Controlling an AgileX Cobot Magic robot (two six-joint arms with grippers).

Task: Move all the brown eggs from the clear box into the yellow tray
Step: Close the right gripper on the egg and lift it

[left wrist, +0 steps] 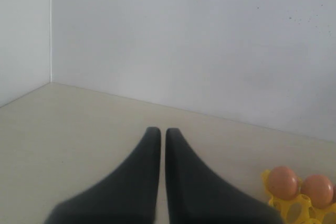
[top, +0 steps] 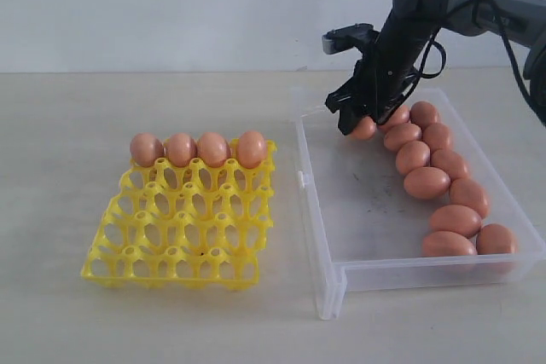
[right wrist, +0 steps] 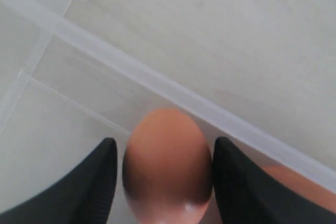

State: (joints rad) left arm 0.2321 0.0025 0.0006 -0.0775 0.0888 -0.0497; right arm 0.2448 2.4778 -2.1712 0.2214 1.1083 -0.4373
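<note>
My right claw straddles one brown egg across its waist, presumably for secure lifting, at the clear box's far corner; yellow tray holds four; left claw closed, idle.

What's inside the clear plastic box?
Brown oval eggs line one long wall; the black right gripper straddles one egg. The arm hides whatever lies behind it.
</note>
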